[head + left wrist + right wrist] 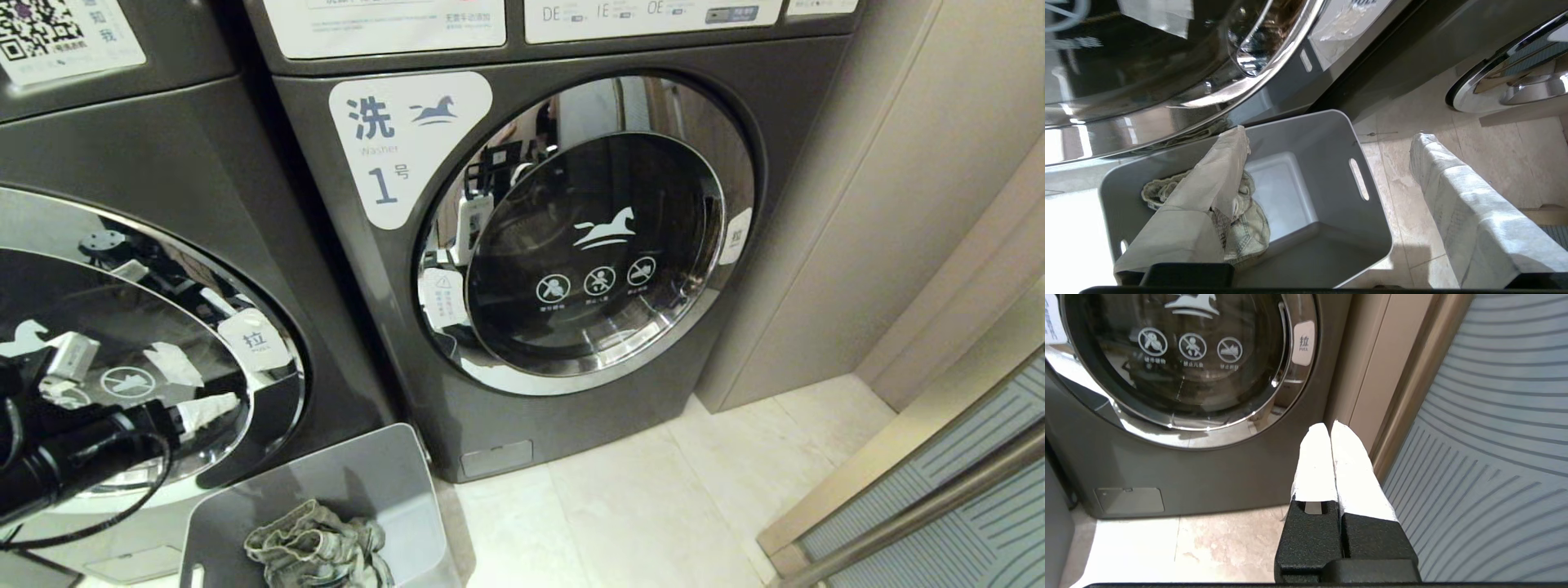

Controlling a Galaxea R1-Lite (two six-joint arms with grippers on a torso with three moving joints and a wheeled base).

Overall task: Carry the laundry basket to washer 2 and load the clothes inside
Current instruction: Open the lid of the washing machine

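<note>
The grey laundry basket (384, 474) stands on the floor before the left-hand washer (204, 163), whose number does not show and whose door is shut. The clothes (314, 547), a crumpled pale denim piece, lie in one end of the basket (1331, 228). My left gripper (1331, 134) hangs open above the basket. One taped finger (1208, 196) is over the clothes (1249, 228) and the other (1474, 212) is over the floor outside the slotted wall. My left arm (73, 465) shows at the lower left. My right gripper (1330, 426) is shut and empty, held low near washer 1 (1208, 473).
Washer 1 (392, 147) fills the middle, door shut, with a pull tab (736, 235) on its right side. A beige wall panel (882, 204) and a ribbed sliding door with a rail (939, 498) close in the right. Pale tiled floor (653, 506) lies between.
</note>
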